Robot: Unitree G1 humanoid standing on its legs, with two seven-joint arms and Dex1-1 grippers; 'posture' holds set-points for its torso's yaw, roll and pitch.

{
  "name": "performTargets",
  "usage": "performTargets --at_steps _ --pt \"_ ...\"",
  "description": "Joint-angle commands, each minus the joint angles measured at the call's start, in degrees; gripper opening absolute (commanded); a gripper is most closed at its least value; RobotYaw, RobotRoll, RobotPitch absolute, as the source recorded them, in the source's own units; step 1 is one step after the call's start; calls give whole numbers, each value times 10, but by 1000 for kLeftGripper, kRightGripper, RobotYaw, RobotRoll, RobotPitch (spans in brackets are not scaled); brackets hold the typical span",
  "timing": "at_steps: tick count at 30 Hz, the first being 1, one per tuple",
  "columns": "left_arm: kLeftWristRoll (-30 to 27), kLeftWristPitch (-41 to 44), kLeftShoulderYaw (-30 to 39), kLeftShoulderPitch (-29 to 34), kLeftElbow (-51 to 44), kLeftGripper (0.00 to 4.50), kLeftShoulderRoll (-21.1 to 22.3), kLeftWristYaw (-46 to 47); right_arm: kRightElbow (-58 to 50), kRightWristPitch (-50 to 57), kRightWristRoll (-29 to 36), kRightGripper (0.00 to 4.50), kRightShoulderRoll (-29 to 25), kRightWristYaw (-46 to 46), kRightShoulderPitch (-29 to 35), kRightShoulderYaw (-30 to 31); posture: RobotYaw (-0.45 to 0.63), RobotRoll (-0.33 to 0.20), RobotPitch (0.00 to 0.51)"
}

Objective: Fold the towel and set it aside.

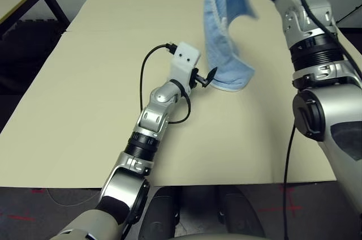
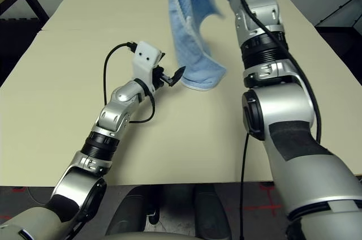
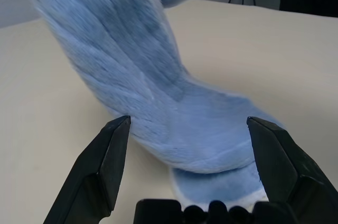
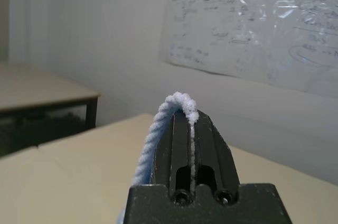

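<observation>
- Your right gripper [image 4: 191,121] is clamping the towel [image 1: 222,36] by a pinched edge, fingers closed tight on it, holding it high over the table [image 1: 85,93].
- The towel is hanging down, its lower end resting folded on the table.
- Your left gripper [image 3: 187,145] is standing wide open, holding nothing, just beside that lower end.

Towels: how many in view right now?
1. The towel hangs from the right gripper, shut on its top edge, lower end resting on the table before the open left gripper.
</observation>
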Motion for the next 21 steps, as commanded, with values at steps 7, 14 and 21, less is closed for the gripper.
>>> performTargets --at_steps 7,14,21 --pt "20 14 -14 3 -3 4500 -5 6 6 69 86 47 32 -148 -81 -102 79 0 183" --pt "5 26 -6 -3 -11 4500 -33 9 -5 72 77 47 35 -143 -68 -82 78 0 188" --pt "-66 98 29 -42 -36 4500 -86 14 -29 80 73 47 41 -138 -39 -63 79 0 201"
